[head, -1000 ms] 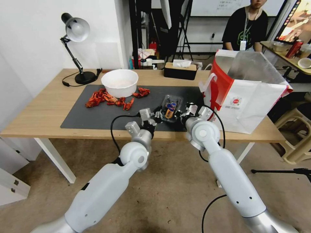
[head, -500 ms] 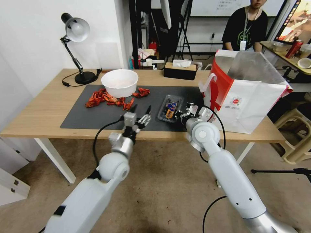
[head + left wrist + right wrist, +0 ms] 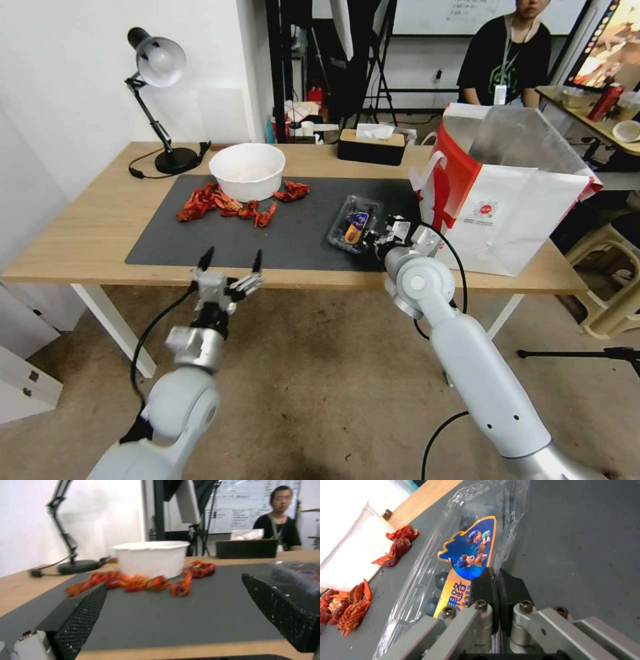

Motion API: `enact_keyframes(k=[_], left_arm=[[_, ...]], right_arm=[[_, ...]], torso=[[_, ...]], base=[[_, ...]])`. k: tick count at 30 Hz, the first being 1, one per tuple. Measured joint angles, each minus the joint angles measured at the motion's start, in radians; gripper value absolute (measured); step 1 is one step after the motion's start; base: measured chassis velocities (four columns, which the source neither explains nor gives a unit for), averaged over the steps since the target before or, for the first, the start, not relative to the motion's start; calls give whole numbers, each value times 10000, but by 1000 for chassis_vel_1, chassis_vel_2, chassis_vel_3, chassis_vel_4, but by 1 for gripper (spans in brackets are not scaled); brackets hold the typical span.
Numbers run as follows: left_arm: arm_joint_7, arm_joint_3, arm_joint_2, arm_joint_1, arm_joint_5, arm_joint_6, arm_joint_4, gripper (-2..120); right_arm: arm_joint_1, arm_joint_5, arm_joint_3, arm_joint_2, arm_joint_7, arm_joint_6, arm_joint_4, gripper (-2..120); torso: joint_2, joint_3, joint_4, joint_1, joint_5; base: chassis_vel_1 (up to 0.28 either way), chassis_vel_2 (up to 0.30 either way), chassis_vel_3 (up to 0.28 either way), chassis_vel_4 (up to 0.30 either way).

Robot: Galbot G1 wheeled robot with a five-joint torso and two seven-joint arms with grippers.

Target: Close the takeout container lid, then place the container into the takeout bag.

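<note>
Right pincer on takeout container rim

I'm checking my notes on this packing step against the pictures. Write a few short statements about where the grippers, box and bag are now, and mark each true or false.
1. The right gripper is shut on the edge of the takeout container. True.
2. The container is already inside the takeout bag. False: it lies on the dark mat, beside the bag.
3. The left gripper is open, at the table's near edge, away from the container. True.
4. The white bowl holds the red crayfish. False: they lie on the mat around its base.
5. The bag lies flat. False: it stands upright, mouth open.
</note>
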Motion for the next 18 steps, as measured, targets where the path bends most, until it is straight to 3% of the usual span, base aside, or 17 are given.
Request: enact_keyframes(k=[7, 18], left_arm=[[-24, -478, -296, 954, 725, -798, 99, 100], [-115, -546, -345, 1118, 981, -682, 24, 100]], right_arm=[[36, -19, -51, 21, 1, 5, -17, 0], [23, 67, -57, -22, -92, 172, 188, 0]], torso=[[0, 2, -3, 0, -1], [-3, 5, -1, 3, 2]], base=[[0, 0, 0, 0], [0, 0, 0, 0]])
